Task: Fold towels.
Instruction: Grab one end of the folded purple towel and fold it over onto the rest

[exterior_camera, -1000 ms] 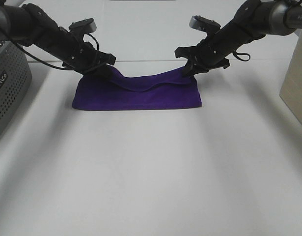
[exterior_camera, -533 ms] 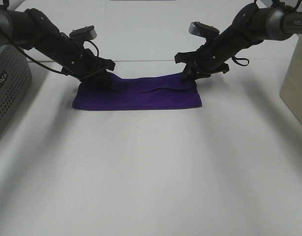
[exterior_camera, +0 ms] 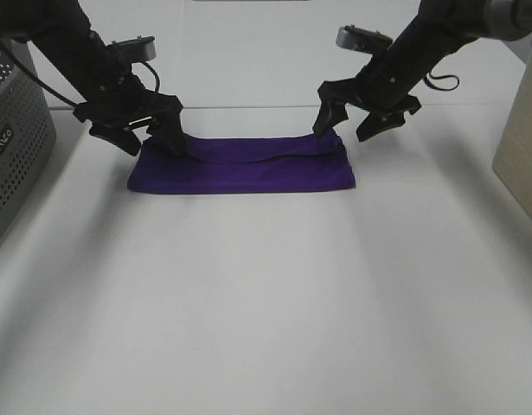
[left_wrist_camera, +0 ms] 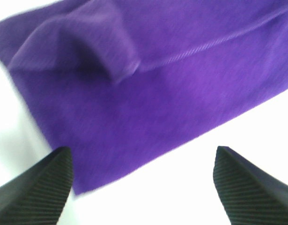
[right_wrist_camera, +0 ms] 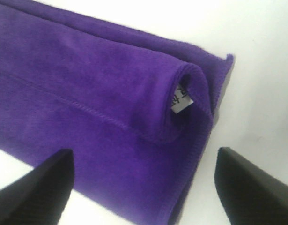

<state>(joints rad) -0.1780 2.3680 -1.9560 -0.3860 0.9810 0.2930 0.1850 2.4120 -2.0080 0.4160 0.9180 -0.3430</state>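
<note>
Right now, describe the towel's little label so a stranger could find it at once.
On the white table lies a folded purple towel. At its end by the right gripper, a white label peeks from inside the curled fold, the only white spot on the cloth.

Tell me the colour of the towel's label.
The label is white with dark print, tucked in a fold of the purple towel; clearest in the right wrist view.

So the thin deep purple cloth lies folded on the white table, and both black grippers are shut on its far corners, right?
Not quite. The left gripper and right gripper are open and hold nothing; each wrist view shows the jaws spread wide, with the thin deep purple cloth lying free below. It does lie folded on the white table.
</note>
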